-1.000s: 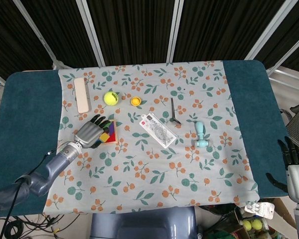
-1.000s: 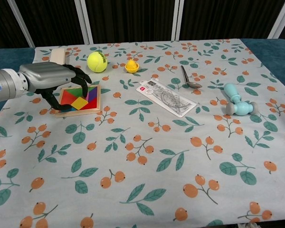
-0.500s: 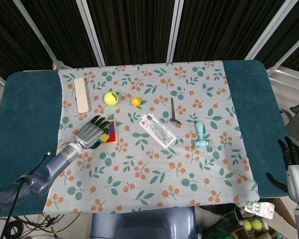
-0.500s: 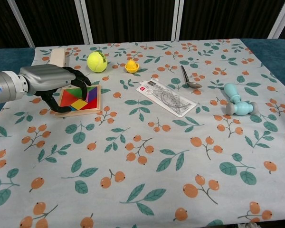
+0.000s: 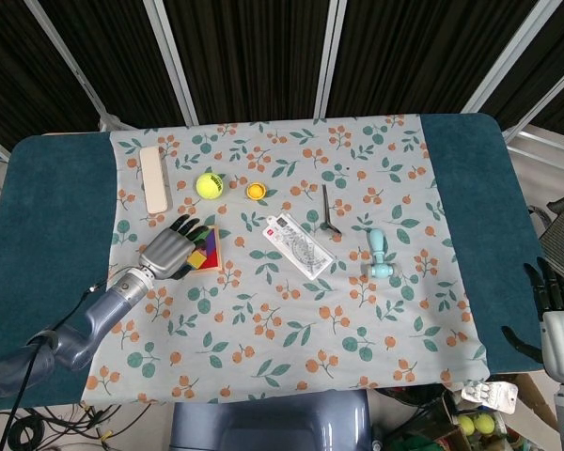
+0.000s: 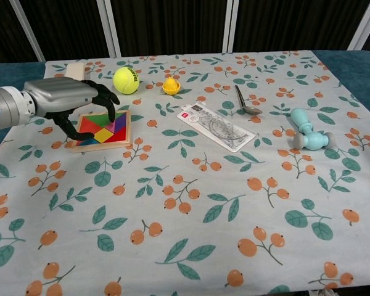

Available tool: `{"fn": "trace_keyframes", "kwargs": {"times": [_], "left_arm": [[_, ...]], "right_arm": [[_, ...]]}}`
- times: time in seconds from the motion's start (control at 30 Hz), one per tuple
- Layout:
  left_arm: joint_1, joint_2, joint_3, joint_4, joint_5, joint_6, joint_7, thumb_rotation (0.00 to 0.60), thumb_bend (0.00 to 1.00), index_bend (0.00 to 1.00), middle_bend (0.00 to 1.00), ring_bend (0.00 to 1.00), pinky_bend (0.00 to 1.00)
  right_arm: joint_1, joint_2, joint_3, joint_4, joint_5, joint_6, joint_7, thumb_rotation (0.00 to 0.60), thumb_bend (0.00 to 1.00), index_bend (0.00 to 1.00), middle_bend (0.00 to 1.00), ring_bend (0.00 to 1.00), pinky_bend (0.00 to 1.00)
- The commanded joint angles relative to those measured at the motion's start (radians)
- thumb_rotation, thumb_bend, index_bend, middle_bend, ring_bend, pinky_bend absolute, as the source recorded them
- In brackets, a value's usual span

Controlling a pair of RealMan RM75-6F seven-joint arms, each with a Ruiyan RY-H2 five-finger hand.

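- Head view: your left hand [image 5: 167,252] lies over the left part of the tangram puzzle [image 5: 205,253], a small square wooden tray of coloured pieces. The tray sits a little askew on the cloth, its upper edge tipped toward the tennis ball [image 5: 209,185]; being square, it shows no clear long axis.
- Head view: the puzzle rests on a floral tablecloth [image 5: 291,310] spread over a teal table [image 5: 47,225]. Dark curtains with pale struts close the back.
- Head view: a wooden block [image 5: 154,178] lies lengthwise beyond your left hand. An orange cap [image 5: 256,192], a packaged ruler [image 5: 298,244], a spoon [image 5: 328,210] and a light blue toy [image 5: 381,255] lie to the right.
- Head view: your left forearm runs up from the lower left corner, fingers pointing toward the tennis ball. Your right hand [image 5: 552,305] hangs off the table's right edge with fingers spread, holding nothing.
- Chest view: your left hand [image 6: 68,102] hovers palm down above the puzzle's [image 6: 105,129] left edge. The dark fingers [image 6: 103,98] curl down over the tray and the thumb reaches toward its near-left corner; you grip nothing, and I cannot tell whether a fingertip touches the wood.
- Chest view: the tray lies flat, its near edge roughly parallel to the table front, close in front of the tennis ball [image 6: 126,80].
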Motion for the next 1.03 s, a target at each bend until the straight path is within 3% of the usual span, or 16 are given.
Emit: {"fn": "trace_keyframes", "kwargs": {"times": [0.03, 0.13, 0.3, 0.4, 0.53, 0.7, 1.03], "left_arm": [[0.004, 0.034, -0.02, -0.05, 0.005, 0.039, 0.0, 0.6, 0.36, 0.28, 0.1, 0.0, 0.0], [0.019, 0.089, -0.044, -0.139, -0.021, 0.069, 0.018, 0.6, 0.36, 0.21, 0.1, 0.0, 0.0], [0.091, 0.254, -0.075, -0.409, -0.161, 0.117, 0.172, 0.6, 0.36, 0.1, 0.1, 0.0, 0.0], [0.174, 0.337, -0.057, -0.551, -0.191, 0.238, 0.272, 0.6, 0.34, 0.06, 0.08, 0.0, 0.0], [0.309, 0.395, 0.003, -0.661, -0.144, 0.445, 0.366, 0.6, 0.27, 0.01, 0.02, 0.0, 0.0], [0.459, 0.414, 0.074, -0.694, -0.073, 0.639, 0.391, 0.6, 0.26, 0.0, 0.0, 0.0, 0.0], [0.612, 0.395, 0.129, -0.616, 0.001, 0.77, 0.237, 0.6, 0.25, 0.0, 0.0, 0.0, 0.0]], "right_arm": [[0.0, 0.0, 0.0, 0.0, 0.001, -0.001, -0.001, 0.6, 0.08, 0.0, 0.0, 0.1, 0.23], [0.0, 0.0, 0.0, 0.0, 0.001, 0.0, -0.002, 0.6, 0.08, 0.0, 0.0, 0.1, 0.24], [-0.001, 0.001, 0.001, 0.001, 0.001, 0.001, -0.002, 0.6, 0.08, 0.0, 0.0, 0.09, 0.23], [-0.001, 0.004, 0.0, 0.0, 0.0, 0.002, -0.004, 0.6, 0.08, 0.0, 0.0, 0.09, 0.23], [-0.001, 0.006, -0.001, 0.002, -0.007, 0.005, -0.009, 0.6, 0.08, 0.0, 0.0, 0.09, 0.23], [-0.001, 0.002, -0.002, 0.002, -0.016, 0.011, -0.015, 0.6, 0.08, 0.0, 0.0, 0.08, 0.24], [0.001, -0.001, -0.003, 0.009, -0.026, 0.017, -0.012, 0.6, 0.08, 0.0, 0.0, 0.08, 0.23]]}}
